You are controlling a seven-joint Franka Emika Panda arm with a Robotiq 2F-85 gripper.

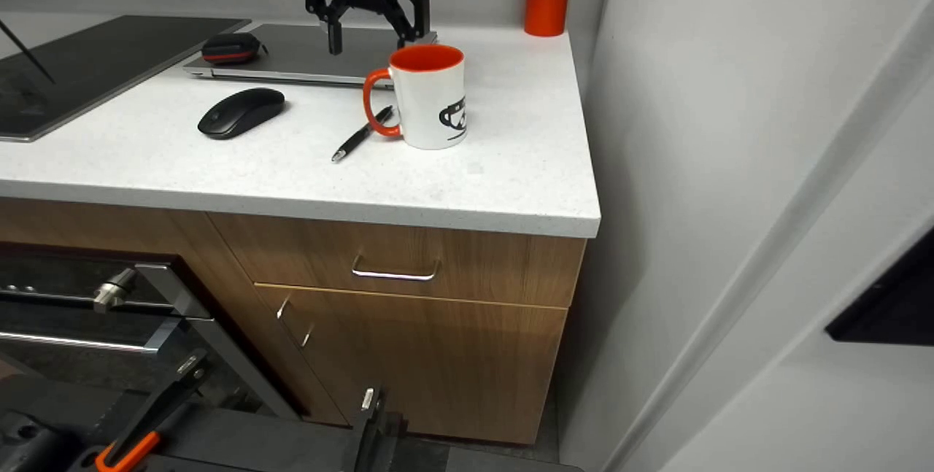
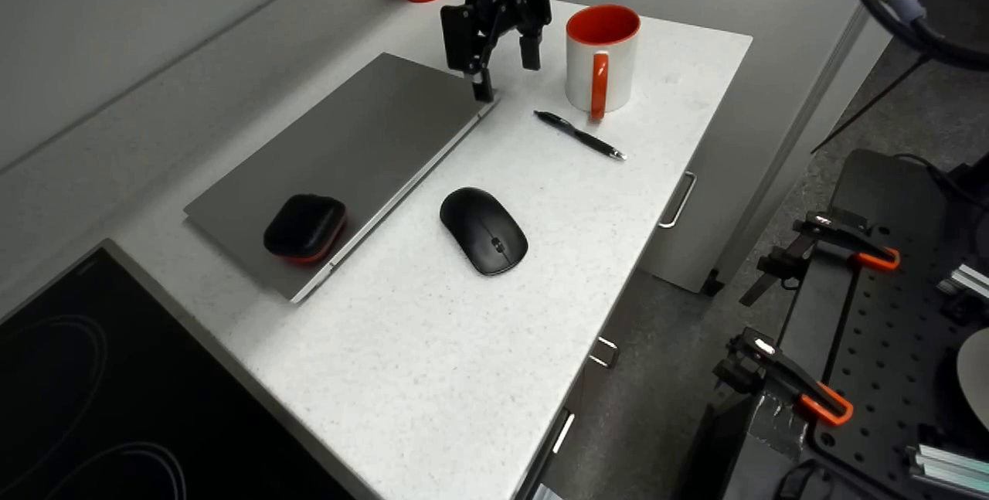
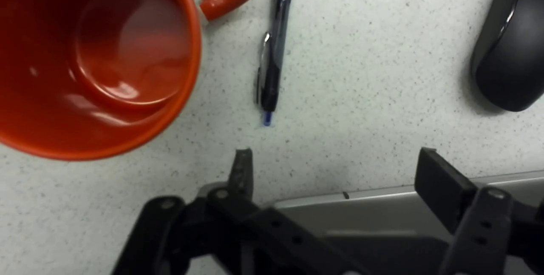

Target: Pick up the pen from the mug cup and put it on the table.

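The gripper (image 1: pixel 368 46) is hovering above the far side of the table (image 1: pixel 511 165), near the right end of the closed laptop (image 1: pixel 299 52). Its jaws are standing wide apart and holding nothing. In an exterior view, the pen (image 1: pixel 358 138) is lying flat on the table, just to the left of the mug cup (image 1: pixel 429 107). The mug cup is standing upright. The mouse (image 1: pixel 241 113) is resting farther left, and a black case (image 1: pixel 230 47) is sitting on the laptop.

Pen (image 2: pixel 578 134) on table (image 2: pixel 433 353) between mug (image 2: pixel 604 59) and mouse (image 2: pixel 484 231); 1 case (image 2: pixel 304 228) atop laptop (image 2: pixel 378 144).
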